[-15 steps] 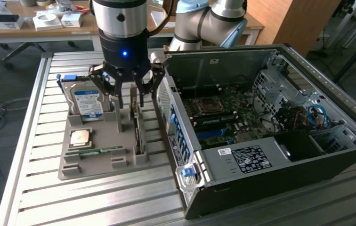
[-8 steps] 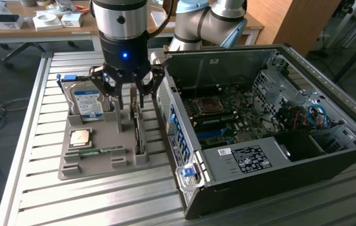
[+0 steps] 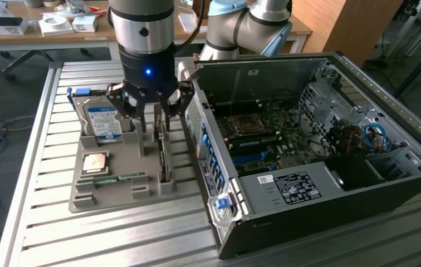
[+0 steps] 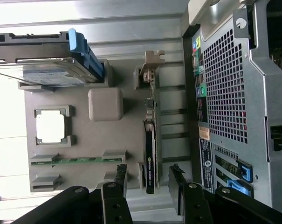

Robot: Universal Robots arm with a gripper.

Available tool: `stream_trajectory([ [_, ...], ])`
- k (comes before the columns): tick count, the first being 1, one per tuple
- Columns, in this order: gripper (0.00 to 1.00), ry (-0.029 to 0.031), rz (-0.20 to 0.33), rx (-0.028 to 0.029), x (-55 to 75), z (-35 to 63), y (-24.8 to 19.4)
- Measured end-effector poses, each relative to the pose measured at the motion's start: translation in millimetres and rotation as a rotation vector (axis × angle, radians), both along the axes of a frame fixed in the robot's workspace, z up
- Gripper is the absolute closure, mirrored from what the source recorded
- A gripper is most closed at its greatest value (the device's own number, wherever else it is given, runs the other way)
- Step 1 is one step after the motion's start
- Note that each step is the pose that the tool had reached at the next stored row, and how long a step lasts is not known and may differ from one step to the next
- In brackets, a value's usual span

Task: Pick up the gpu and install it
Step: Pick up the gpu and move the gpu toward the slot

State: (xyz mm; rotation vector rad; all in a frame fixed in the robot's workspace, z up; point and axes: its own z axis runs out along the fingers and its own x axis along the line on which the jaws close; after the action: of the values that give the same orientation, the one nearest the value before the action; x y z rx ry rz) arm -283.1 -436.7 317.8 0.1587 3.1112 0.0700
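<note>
Hovering over the grey parts tray (image 3: 121, 161) in the ext. view, the gripper (image 3: 153, 114) has its fingers (image 3: 126, 107) spread wide w/ nothing btwn them: open and empty. It hangs above the gpu, towards the tray's RAM end, apparently clear of everything below. The gpu (image 3: 164, 158) stands on edge in a slot along the tray side nearest the PC case (image 3: 322, 144), whose side panel is off. Also on the tray are a CPU chip (image 3: 95, 162) about mid-tray and a RAM stick (image 3: 114, 179) towards the end opposite the HDD. The tray sits on a slatted metal table (image 3: 32, 194). In the wrist view the gpu (image 4: 151, 140) shows edge-on, a thin dark line on the same case-side of the tray (image 4: 103, 140). Its pale bracket (image 4: 150, 70) is at the HDD end. The card's line runs into the gap btwn the two fingers (image 4: 120, 179), w/ clearance each side and no contact. Handling, my read: light, stiff, thin PCB, but fragile, so components and the contact edge shouldn't be squeezed or scraped. The best hold is prob. across the two flat faces near the top edge, approx mid-length so it doesn't tip or bind in the slot.
</note>
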Motion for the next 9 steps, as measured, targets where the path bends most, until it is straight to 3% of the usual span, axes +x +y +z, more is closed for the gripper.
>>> stream_trajectory([
  [9, 0.51, 0.0001, 0.0, -0.0001, 0.0, -8.4, 0.0],
])
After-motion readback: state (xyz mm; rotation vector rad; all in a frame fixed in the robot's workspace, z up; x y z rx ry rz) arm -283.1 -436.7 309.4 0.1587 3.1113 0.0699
